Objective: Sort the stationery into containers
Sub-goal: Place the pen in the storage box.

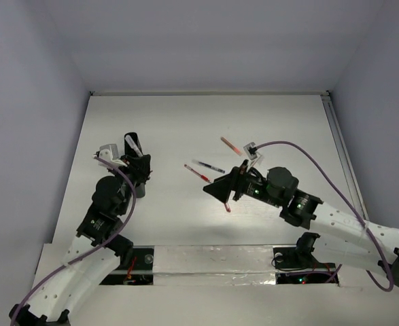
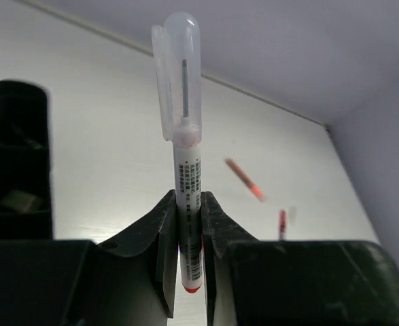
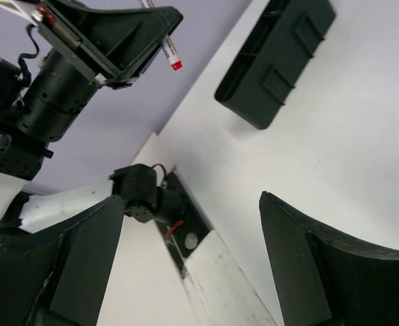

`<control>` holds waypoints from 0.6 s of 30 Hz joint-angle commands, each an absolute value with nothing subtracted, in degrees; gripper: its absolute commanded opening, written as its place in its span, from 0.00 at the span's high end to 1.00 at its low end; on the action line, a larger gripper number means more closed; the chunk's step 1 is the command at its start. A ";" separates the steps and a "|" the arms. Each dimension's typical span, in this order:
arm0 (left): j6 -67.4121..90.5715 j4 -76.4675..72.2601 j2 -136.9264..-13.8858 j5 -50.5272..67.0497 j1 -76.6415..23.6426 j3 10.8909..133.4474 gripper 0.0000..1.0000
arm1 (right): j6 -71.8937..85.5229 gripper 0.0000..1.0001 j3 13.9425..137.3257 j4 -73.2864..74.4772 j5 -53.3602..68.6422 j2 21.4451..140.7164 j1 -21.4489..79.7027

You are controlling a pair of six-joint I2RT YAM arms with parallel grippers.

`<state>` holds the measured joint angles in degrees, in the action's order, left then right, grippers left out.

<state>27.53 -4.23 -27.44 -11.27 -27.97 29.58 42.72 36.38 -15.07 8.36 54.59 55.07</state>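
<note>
My left gripper (image 2: 187, 231) is shut on a white pen (image 2: 185, 176) with a clear cap and a red end, holding it upright above the table. The top view shows that gripper (image 1: 138, 168) at the left with the pen's cap (image 1: 131, 142) sticking up. The long black container (image 2: 19, 163) lies just left of it, with a tan eraser (image 2: 21, 199) in one compartment. My right gripper (image 1: 216, 187) is open and empty near the table's middle, and a short red pen (image 1: 226, 206) lies just beside it. In the right wrist view the container (image 3: 274, 61) lies ahead.
Three more pens lie loose in the middle: a red one (image 1: 230, 145) furthest back, a dark one (image 1: 208, 166) and a red-and-white one (image 1: 196, 172). A rail (image 1: 338, 146) runs along the table's right edge. The arm bases (image 1: 185, 261) sit at the near edge.
</note>
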 commanded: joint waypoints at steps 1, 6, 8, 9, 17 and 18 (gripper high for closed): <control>32.34 -5.80 -26.02 -26.43 -27.69 26.20 1.00 | 38.32 0.13 34.29 -9.59 3.34 49.94 54.58; 33.57 -4.84 -26.89 -36.55 -27.69 21.98 1.00 | 37.79 0.13 31.99 -9.58 5.36 47.90 54.58; 33.49 -4.66 -27.42 -38.41 -27.69 20.66 1.00 | 37.53 0.13 31.21 -9.58 5.97 47.64 54.58; 33.40 -4.57 -27.60 -40.50 -27.69 20.31 1.00 | 37.44 0.13 31.03 -9.67 6.50 47.46 54.58; 30.23 -6.76 -31.28 -45.09 -27.69 21.00 1.00 | 36.30 0.14 29.71 -10.55 8.00 46.67 54.58; 29.97 -6.77 -31.38 -45.09 -27.69 21.01 1.00 | 36.21 0.14 29.71 -10.55 8.00 46.67 54.58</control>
